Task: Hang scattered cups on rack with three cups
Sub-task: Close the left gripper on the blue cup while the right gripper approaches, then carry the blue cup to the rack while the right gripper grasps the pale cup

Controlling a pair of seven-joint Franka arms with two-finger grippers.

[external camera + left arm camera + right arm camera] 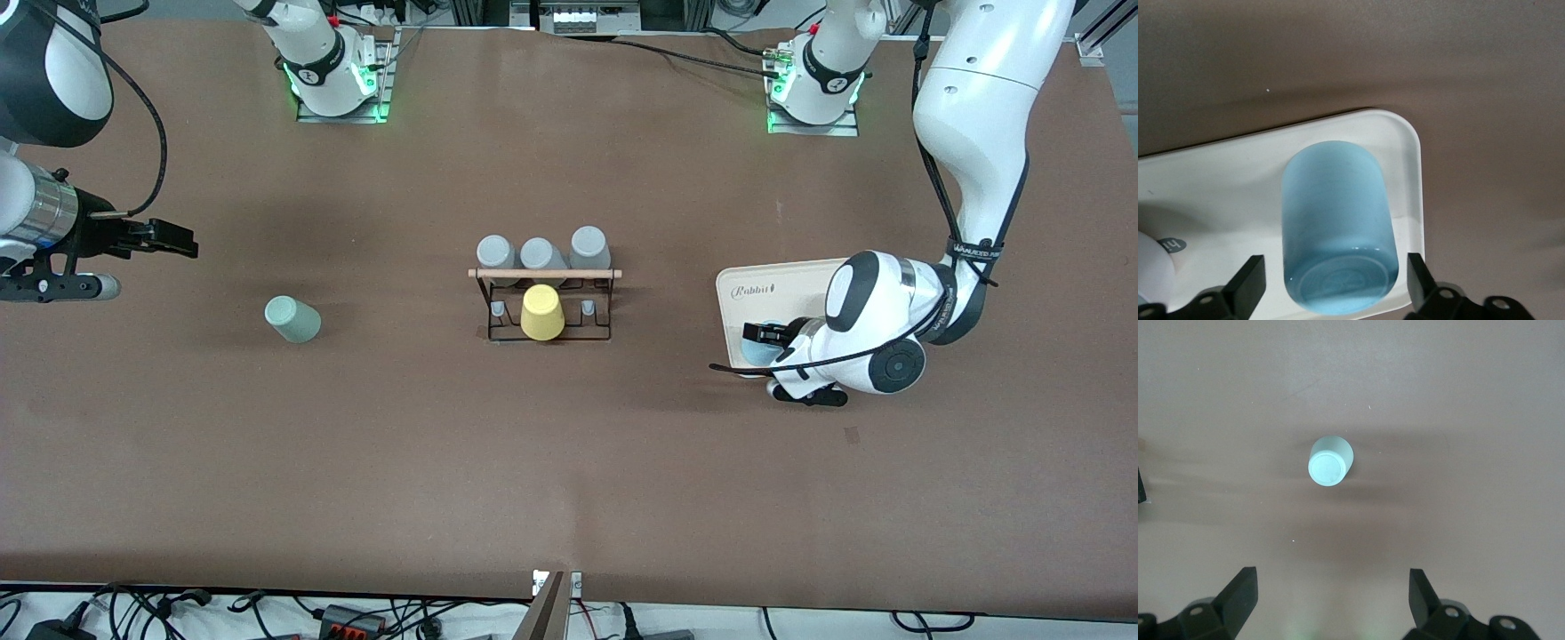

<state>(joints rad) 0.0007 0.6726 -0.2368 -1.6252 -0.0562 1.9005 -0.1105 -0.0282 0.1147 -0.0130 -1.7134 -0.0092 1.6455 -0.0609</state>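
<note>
The left gripper (766, 336) is lowered onto the cream tray (773, 283) at the left arm's end of the table, its spread fingers (1248, 285) flanking the light blue cup (1338, 233), seemingly without contact. The sage green cup (292, 319) stands upside down toward the right arm's end, well apart from the black wire rack (547, 302), where three grey cups (542, 252) and a yellow cup (541, 312) are held. The right gripper (173, 238) is held open in the air.
</note>
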